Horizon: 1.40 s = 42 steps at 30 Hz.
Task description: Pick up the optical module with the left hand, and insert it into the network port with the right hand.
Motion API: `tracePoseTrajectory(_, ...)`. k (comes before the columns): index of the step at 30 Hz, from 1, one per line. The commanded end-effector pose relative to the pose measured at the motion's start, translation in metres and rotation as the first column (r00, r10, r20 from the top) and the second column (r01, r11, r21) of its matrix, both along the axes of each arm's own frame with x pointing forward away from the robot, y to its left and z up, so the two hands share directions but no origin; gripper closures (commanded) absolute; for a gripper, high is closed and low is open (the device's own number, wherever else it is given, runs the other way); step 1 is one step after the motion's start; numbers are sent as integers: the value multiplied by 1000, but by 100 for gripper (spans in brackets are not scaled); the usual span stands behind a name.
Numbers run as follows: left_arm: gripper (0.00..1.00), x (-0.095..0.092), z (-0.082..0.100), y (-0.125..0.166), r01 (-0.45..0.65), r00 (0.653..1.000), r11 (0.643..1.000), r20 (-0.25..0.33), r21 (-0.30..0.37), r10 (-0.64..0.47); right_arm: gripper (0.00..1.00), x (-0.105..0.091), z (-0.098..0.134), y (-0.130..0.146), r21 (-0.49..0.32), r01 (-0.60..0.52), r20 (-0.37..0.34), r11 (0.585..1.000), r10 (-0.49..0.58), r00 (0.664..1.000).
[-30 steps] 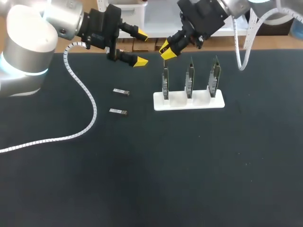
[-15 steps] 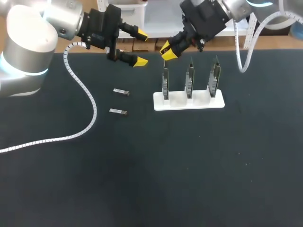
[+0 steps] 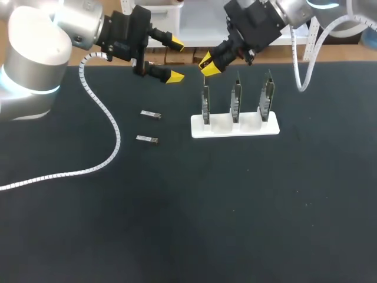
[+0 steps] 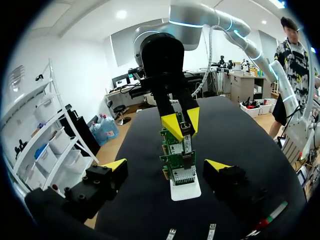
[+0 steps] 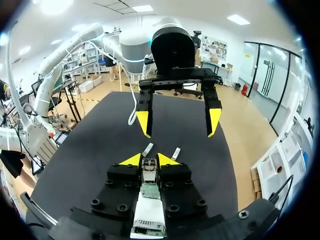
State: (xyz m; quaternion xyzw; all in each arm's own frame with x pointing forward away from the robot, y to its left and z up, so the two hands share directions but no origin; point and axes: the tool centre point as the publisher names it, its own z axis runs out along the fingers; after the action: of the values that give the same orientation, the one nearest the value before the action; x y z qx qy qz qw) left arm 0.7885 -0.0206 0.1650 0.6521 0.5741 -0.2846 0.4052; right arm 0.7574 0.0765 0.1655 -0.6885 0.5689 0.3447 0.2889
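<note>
Head view has the left claw (image 3: 175,59) hanging above the back of the dark surface (image 3: 247,224). It is spread wide and holds nothing, and it is aimed sideways toward the white stand (image 3: 235,127) rather than down. Two optical modules lie flat on the surface, well apart from the stand: the upper module (image 3: 151,114) and, near it, the lower module (image 3: 146,139). Neither is touched. Each lies with its long axis running roughly left to right across the view.

The upper module sits lower in the view than the left claw and a little to the left of its tips, and it is the closer of the two. The left arm is plainly nearer to it than the right. The claw's spread runs up and down in the view, so across the module's long axis. I judge it would need to tip downward and drop, with little twisting, to close on the long flanks.

The right claw (image 3: 209,62) hovers just above the leftmost network card (image 3: 205,106) of three standing upright in the stand. In the right wrist view a small silvery part shows at that claw. It is pinched there, so the claw is holding it. The left arm's ribbed cable (image 3: 112,127) trails over the surface left of the modules, apart from them.
</note>
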Motion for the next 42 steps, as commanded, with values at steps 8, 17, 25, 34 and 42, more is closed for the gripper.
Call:
tracePoseTrajectory(8, 0, 2, 0, 0, 3, 1000, 1000, -3, 5, -3, 100, -4, 8, -1, 2, 1, 34, 1000, -1, 999)
tracePoseTrajectory(17, 0, 2, 0, 0, 3, 1000, 1000, -3, 5, -3, 100, -6, 0, -1, 1, 7, 18, 1000, -7, 1000)
tracePoseTrajectory(25, 0, 2, 0, 0, 3, 1000, 1000, -3, 5, -3, 100, -2, -1, -1, -5, 2, 16, 1000, -2, 1000)
tracePoseTrajectory(34, 0, 2, 0, 0, 3, 1000, 1000, -3, 5, -3, 100, -1, 5, 0, -12, -10, 41, 1000, 10, 999)
tracePoseTrajectory(42, 0, 2, 0, 0, 3, 1000, 1000, -3, 5, -3, 100, -1, -1, 0, -7, -4, 28, 1000, 5, 1000)
